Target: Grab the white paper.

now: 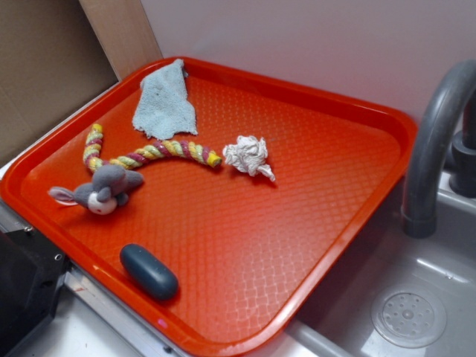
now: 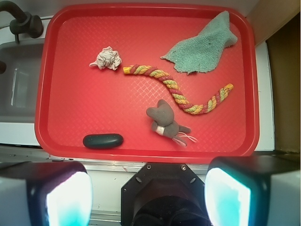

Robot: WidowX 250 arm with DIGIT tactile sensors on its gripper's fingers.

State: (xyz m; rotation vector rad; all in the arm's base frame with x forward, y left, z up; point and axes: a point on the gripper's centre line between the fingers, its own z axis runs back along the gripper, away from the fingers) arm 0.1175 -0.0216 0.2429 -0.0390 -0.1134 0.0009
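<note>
The white paper [image 1: 248,156] [image 2: 107,59] is a small crumpled off-white wad with a twisted tail, lying near the middle of the red tray [image 1: 349,104] [image 2: 51,103]. It sits just past one end of a striped rope toy [image 1: 160,151] [image 2: 174,89]. In the wrist view my gripper [image 2: 148,195] hangs high above the tray's near edge, well away from the paper. Its two pads [image 2: 68,200] stand wide apart with nothing between them. The gripper does not show in the exterior view.
On the tray also lie a light blue-grey cloth [image 1: 165,102] [image 2: 202,47], a grey plush mouse [image 1: 104,190] [image 2: 164,121] and a dark oval object [image 1: 149,271] [image 2: 103,140]. A sink [image 1: 401,297] with a grey faucet [image 1: 431,134] adjoins the tray. Cardboard [image 1: 44,67] stands behind.
</note>
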